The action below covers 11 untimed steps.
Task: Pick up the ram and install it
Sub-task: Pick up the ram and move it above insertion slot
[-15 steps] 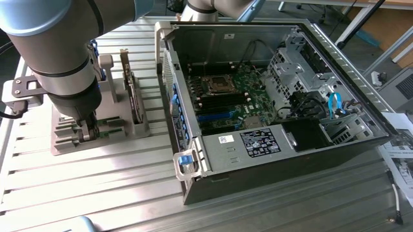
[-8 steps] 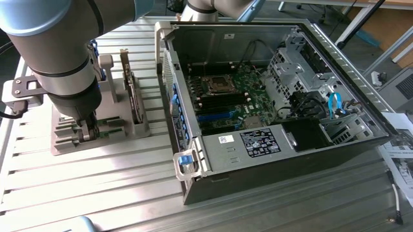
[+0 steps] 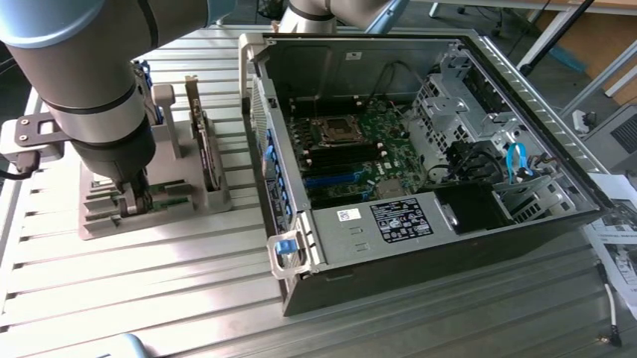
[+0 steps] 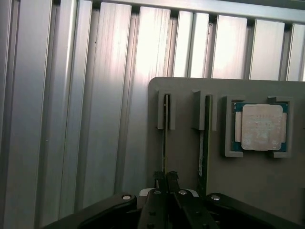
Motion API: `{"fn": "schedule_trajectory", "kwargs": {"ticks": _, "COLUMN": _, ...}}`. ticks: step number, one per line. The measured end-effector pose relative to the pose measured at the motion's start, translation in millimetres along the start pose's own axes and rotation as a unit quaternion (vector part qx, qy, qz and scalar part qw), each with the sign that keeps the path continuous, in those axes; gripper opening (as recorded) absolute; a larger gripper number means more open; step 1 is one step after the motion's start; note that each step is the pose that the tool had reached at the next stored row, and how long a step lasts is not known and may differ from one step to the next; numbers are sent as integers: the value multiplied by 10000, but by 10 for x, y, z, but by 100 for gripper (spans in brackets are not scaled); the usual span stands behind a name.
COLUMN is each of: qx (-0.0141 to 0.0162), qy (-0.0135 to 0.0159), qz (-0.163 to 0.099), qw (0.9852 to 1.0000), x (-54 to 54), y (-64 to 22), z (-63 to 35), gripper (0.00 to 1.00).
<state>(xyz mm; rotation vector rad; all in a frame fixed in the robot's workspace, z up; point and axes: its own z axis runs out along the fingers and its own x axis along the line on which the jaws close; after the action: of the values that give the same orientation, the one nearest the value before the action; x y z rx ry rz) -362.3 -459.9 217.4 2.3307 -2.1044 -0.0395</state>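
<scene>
- The arm point(image 3: 95, 89) is reaching down at the exterior view's left, and its fingers point(image 4: 173, 181) are sitting over a grey holder point(image 4: 252, 191) that is lying on the ribbed metal desk point(image 4: 109, 105)
- The ram point(image 4: 165, 143) is standing on edge in the slot nearest the holder's outer side, and its long edge is running straight in between the two fingertips
- The fingers are sitting almost together, pinching the thin ram from both sides while it is seated in its slot
- A second stick point(image 4: 202, 143) is standing in the next slot, just beside the first and clear of the fingers
- A square silver chip point(image 4: 261, 126) is lying flat in a frame on the holder, past the second stick
- An open computer case point(image 3: 428, 246) is lying on the desk at the exterior view's right, apart from the holder, with its board facing up
</scene>
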Motion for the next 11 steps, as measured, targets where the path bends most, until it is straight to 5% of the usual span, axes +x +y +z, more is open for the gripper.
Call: {"fn": "schedule_trajectory", "kwargs": {"ticks": 11, "qx": 0, "qy": 0, "qz": 0, "qw": 10000, "x": -3, "y": 2, "z": -183, "gripper": 12}}
